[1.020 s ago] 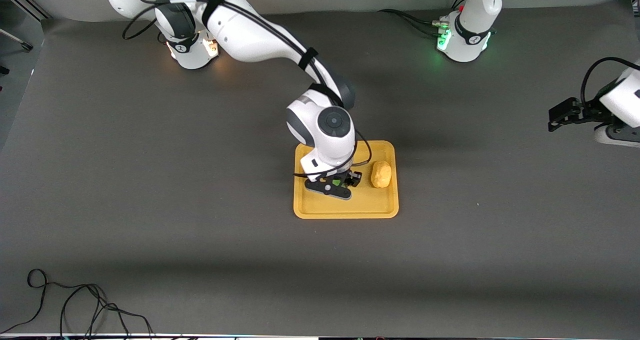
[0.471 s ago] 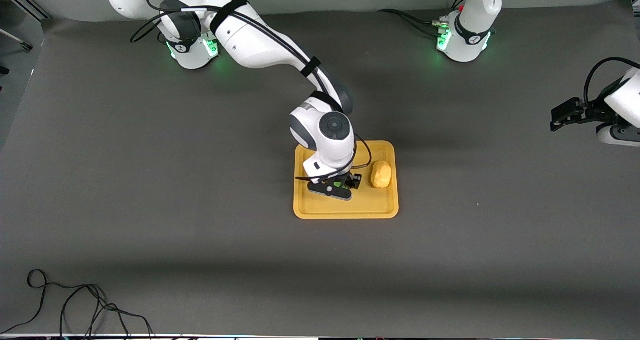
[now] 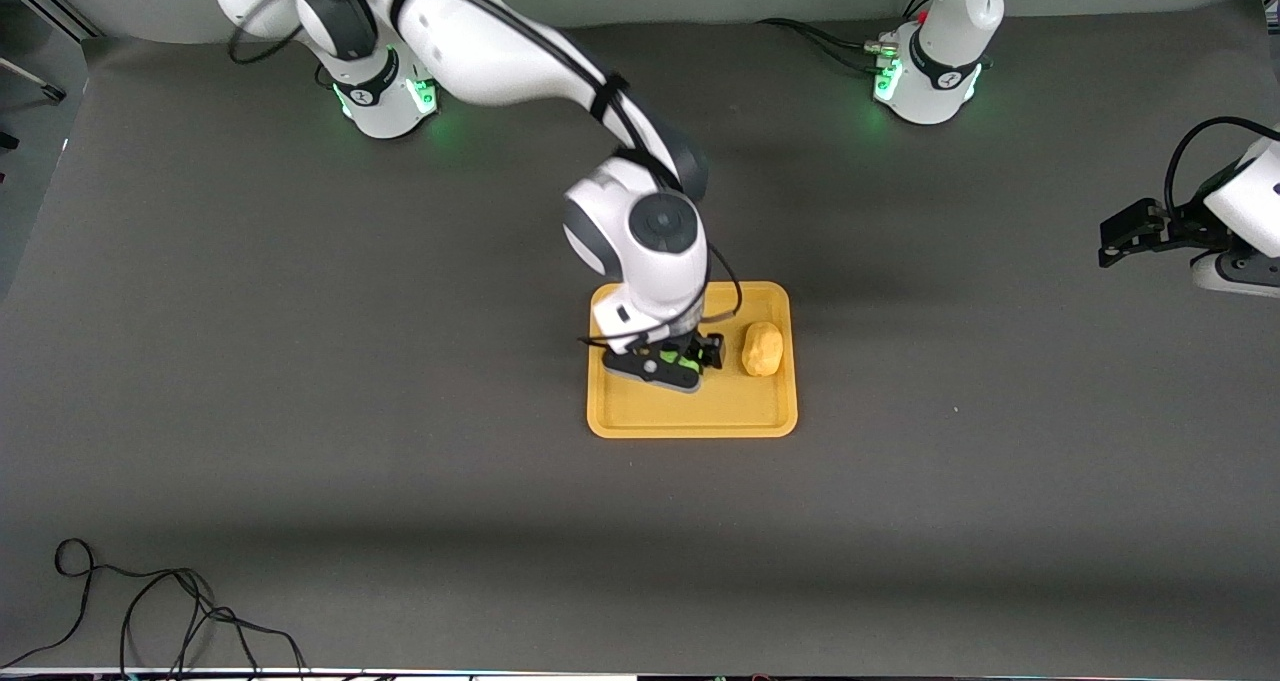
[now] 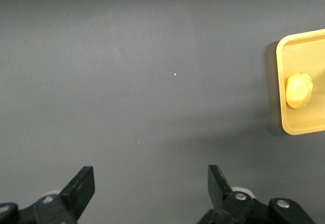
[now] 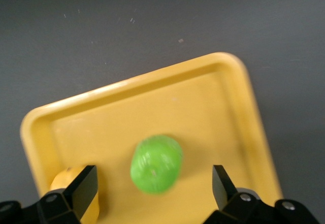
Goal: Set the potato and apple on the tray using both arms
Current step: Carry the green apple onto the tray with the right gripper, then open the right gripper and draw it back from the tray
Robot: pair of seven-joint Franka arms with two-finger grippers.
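Observation:
The yellow-orange tray point(image 3: 700, 409) lies mid-table. The yellow-tan potato point(image 3: 762, 349) lies on it toward the left arm's end. My right gripper point(image 3: 680, 361) is over the tray beside the potato, open. The green apple point(image 3: 689, 363) shows under it. In the right wrist view the apple point(image 5: 156, 163) rests on the tray point(image 5: 203, 107) between my spread fingertips point(image 5: 154, 169), touching neither, and the potato point(image 5: 68, 174) peeks past one finger. My left gripper point(image 3: 1110, 241) is open and empty over bare table at the left arm's end. The left wrist view point(image 4: 151, 170) shows the tray point(image 4: 304, 127) and potato point(image 4: 298, 90).
A black cable point(image 3: 150, 601) lies coiled on the table at the corner nearest the front camera, at the right arm's end. The dark grey table mat point(image 3: 400, 361) surrounds the tray on every side.
My right arm's wrist has risen a little, still over the tray, with the apple showing more under the gripper. The left gripper has barely moved.

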